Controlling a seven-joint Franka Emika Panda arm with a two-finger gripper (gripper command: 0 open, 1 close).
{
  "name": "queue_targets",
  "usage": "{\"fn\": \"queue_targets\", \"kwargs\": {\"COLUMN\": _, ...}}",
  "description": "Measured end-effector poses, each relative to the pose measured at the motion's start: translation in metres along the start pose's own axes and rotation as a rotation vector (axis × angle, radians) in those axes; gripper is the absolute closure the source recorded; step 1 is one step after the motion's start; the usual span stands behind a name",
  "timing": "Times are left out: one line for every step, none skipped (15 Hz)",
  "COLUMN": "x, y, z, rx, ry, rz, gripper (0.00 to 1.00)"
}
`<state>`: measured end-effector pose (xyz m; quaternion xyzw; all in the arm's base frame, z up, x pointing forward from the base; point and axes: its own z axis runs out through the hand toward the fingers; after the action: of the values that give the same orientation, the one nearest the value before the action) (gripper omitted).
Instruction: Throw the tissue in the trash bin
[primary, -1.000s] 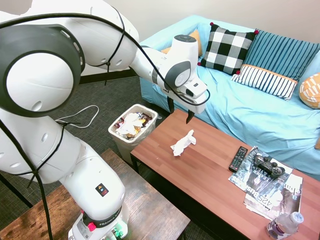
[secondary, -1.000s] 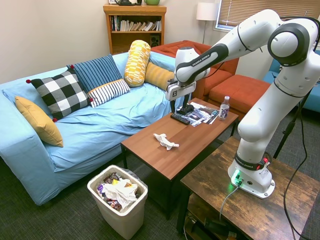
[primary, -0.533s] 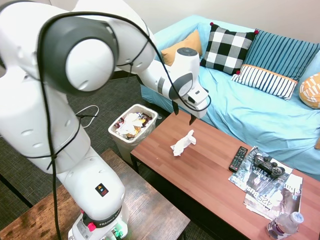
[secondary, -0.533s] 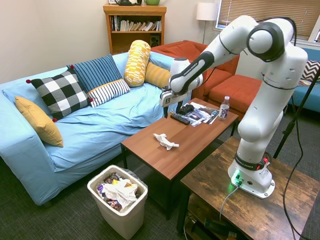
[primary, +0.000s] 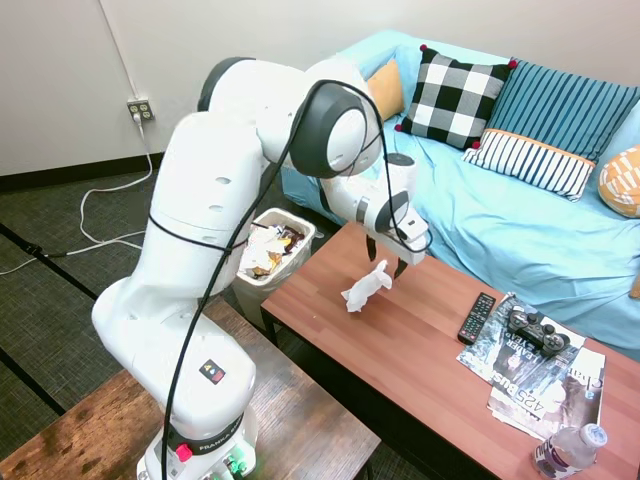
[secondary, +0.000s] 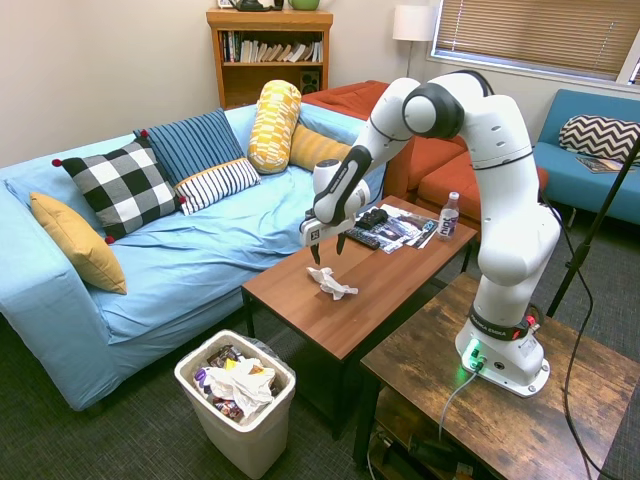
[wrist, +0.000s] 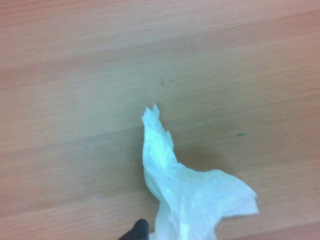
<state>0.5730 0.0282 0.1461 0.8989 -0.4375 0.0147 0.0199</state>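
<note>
Tissue on the table, open gripper just above it

The crumpled tissue (primary: 365, 286) lies on the wooden coffee table (primary: 420, 350), toward the end nearest the trash bin (primary: 265, 252), which stands on the floor beside that end. The gripper (primary: 386, 266) hangs right over the tissue's upper tip, fingers spread and pointing down. Farther along the table sit a remote (primary: 476, 317), magazines (primary: 540, 375) and a bottle (primary: 568, 451).

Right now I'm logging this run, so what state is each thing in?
tissue: crumpled, lying on the coffee table, not gripped
gripper: open, just above the tissue
trash bin: upright on the floor, holding paper and wrappers
water bottle: upright, capped
remote: lying flat beside the magazines
game controller: resting on the magazines
</note>
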Motion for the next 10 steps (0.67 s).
{"fn": "queue_targets", "kwargs": {"x": -0.003, "y": -0.003, "z": 0.01, "rx": -0.014, "ry": 0.001, "rz": -0.009, "gripper": 0.0}}
{"fn": "queue_targets", "kwargs": {"x": -0.005, "y": -0.005, "z": 0.02, "rx": -0.028, "ry": 0.001, "rz": -0.016, "gripper": 0.0}}
{"fn": "queue_targets", "kwargs": {"x": -0.007, "y": -0.005, "z": 0.027, "rx": -0.04, "ry": -0.001, "rz": -0.018, "gripper": 0.0}}
{"fn": "queue_targets", "kwargs": {"x": -0.009, "y": -0.003, "z": 0.032, "rx": -0.048, "ry": -0.005, "rz": -0.016, "gripper": 0.0}}
{"fn": "queue_targets", "kwargs": {"x": -0.01, "y": -0.003, "z": 0.035, "rx": -0.05, "ry": -0.011, "rz": -0.009, "gripper": 1.0}}
{"fn": "queue_targets", "kwargs": {"x": -0.01, "y": -0.002, "z": 0.036, "rx": -0.05, "ry": -0.015, "rz": -0.002, "gripper": 1.0}}
{"fn": "queue_targets", "kwargs": {"x": -0.01, "y": -0.002, "z": 0.037, "rx": -0.049, "ry": -0.018, "rz": 0.005, "gripper": 1.0}}
{"fn": "queue_targets", "kwargs": {"x": -0.01, "y": -0.001, "z": 0.038, "rx": -0.048, "ry": -0.022, "rz": 0.013, "gripper": 1.0}}
{"fn": "queue_targets", "kwargs": {"x": -0.008, "y": 0.0, "z": 0.04, "rx": -0.048, "ry": -0.028, "rz": 0.022, "gripper": 1.0}}
{"fn": "queue_targets", "kwargs": {"x": -0.007, "y": 0.002, "z": 0.042, "rx": -0.05, "ry": -0.034, "rz": 0.028, "gripper": 1.0}}
